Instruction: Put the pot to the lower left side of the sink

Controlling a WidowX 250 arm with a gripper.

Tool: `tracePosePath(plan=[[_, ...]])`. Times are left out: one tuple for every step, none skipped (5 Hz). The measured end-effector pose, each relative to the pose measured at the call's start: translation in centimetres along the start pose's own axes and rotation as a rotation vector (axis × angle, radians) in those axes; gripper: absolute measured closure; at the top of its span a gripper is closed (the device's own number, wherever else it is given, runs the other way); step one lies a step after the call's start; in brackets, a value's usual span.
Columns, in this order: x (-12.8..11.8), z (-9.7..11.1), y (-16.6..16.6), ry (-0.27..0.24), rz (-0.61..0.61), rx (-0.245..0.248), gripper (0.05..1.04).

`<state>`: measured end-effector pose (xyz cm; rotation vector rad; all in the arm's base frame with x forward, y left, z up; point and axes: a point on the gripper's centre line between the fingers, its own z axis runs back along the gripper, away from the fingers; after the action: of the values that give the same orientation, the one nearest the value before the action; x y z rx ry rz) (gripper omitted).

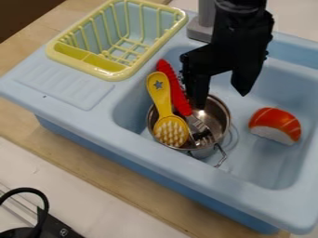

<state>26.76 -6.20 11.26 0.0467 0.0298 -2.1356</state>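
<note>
- The metal pot (215, 117) sits upright in the basin of the light blue toy sink (140, 153), toward the basin's left end; the sink's walls stand around it, and its mouth faces up.
- A wire handle (220, 156) sticks out from the pot's lower right side.
- A yellow brush (161, 96) leans in the pot, its bristled head low at the left of the mouth. Its handle, marked with a blue star, points up past the pot's far rim.
- A fork with a red handle (175, 88) leans in the pot beside the brush. Its metal end is down inside; its handle reaches out over the far left of the rim.
- The black gripper (222, 98) hangs down at the pot's far right edge, its two fingers spread apart. One fingertip is over the pot's mouth, the other out to the right of the pot. Whether either touches the metal cannot be told.
- An orange and white toy sushi piece (275, 125) lies on the basin floor to the right of the pot, apart from it.
- Beyond the pot, partly behind the arm, stands a grey faucet (202, 28).
- Up and to the left of the pot, a yellow dish rack (118, 75) rests on the sink's top, with a ridged drainboard (65, 86) nearer the pot's left.
- Below and left of the pot, outside the sink, runs a wooden counter (118, 179); farther off in that direction are a black cable (44, 204) and a dark object (56, 228).
</note>
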Motion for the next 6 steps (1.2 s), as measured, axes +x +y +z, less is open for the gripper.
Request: tracePosePath(plan=[[-0.6, -0.3, 0.4, 0.013, -0.007, 0.040, 0.089], [-1.0, -0.8, 0.7, -0.006, -0.028, 0.089, 0.089], [-1.4, -1.6, 0.7, -0.026, -0.034, 0.109, 0.089], [-1.9, -2.1, 0.6, -0.042, -0.044, 0.112, 0.089], [-1.8, -2.8, 0.7, -0.071, -0.050, 0.127, 0.089], [-1.8, -3.5, 1.0, -0.071, -0.055, 0.138, 0.089]])
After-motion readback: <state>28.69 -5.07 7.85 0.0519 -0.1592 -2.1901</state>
